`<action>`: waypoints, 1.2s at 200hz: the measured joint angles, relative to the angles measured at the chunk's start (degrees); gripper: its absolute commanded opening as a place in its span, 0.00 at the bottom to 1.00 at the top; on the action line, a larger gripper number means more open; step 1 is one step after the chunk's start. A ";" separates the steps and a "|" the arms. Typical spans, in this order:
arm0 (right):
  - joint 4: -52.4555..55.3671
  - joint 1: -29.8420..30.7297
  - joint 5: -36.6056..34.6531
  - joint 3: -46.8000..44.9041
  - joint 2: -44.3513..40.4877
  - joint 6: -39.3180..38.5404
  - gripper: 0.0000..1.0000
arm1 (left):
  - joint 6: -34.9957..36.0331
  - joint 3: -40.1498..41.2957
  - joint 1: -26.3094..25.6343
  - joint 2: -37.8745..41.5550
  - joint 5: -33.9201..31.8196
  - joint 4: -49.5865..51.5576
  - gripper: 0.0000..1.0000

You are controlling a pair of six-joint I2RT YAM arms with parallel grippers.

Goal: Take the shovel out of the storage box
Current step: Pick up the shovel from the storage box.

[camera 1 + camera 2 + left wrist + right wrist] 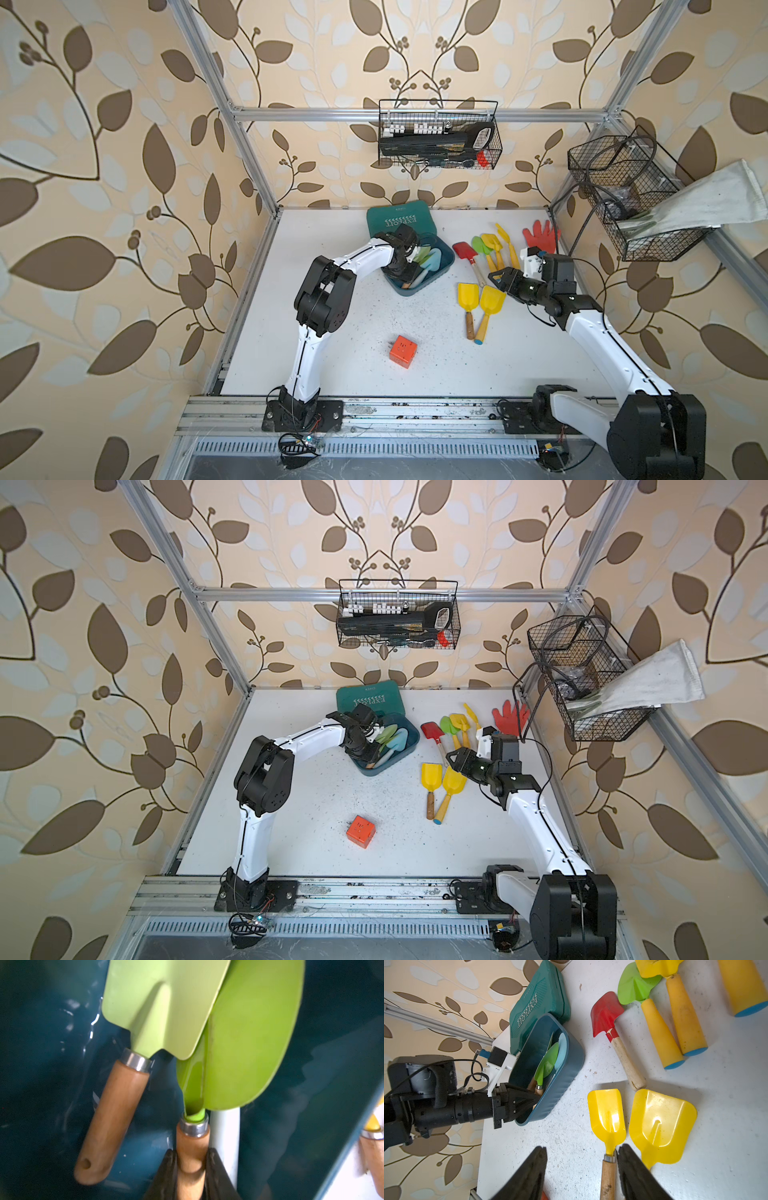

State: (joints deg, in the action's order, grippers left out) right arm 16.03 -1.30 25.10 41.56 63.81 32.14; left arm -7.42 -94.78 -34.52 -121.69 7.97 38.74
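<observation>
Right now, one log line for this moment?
left gripper: shut on handle of bright green shovel, inside storage box | right gripper: open, empty

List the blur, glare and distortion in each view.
Both top views: evenly lit and sharp, though the wide lens splays the frame posts. Left wrist view: dim and soft inside the storage box, glare streaks on its wall, left gripper blurred. Right wrist view: table sharp, glare on the wooden-handled yellow shovel, right gripper out of focus.

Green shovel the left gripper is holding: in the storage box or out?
In. The left gripper grips the wooden handle of the green shovel, whose blade lies within the walls of the storage box.
</observation>
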 measured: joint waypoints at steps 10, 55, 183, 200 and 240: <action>0.00 0.00 0.02 0.00 0.00 -0.02 0.58 | 0.13 1.18 0.00 1.18 -0.35 -0.42 0.21; -0.13 0.00 0.04 -0.17 0.02 -0.02 0.58 | 1.05 5.99 0.00 7.19 -1.68 -3.43 0.19; -0.46 -0.46 0.92 -0.52 0.37 0.00 0.58 | 0.96 7.08 -0.07 8.35 -2.89 -4.39 0.56; -0.46 -0.52 1.07 -0.55 0.46 0.00 0.58 | 0.76 7.08 -0.07 6.69 -3.26 -3.87 0.48; -0.72 -0.72 1.40 -0.72 0.46 0.02 0.58 | 1.20 7.02 -0.07 4.74 -3.45 -3.54 0.43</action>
State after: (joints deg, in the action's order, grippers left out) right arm 15.31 -2.02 26.50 40.84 64.27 32.16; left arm -6.22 -87.77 -34.59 -116.95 4.51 35.20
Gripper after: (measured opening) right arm 0.580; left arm 0.421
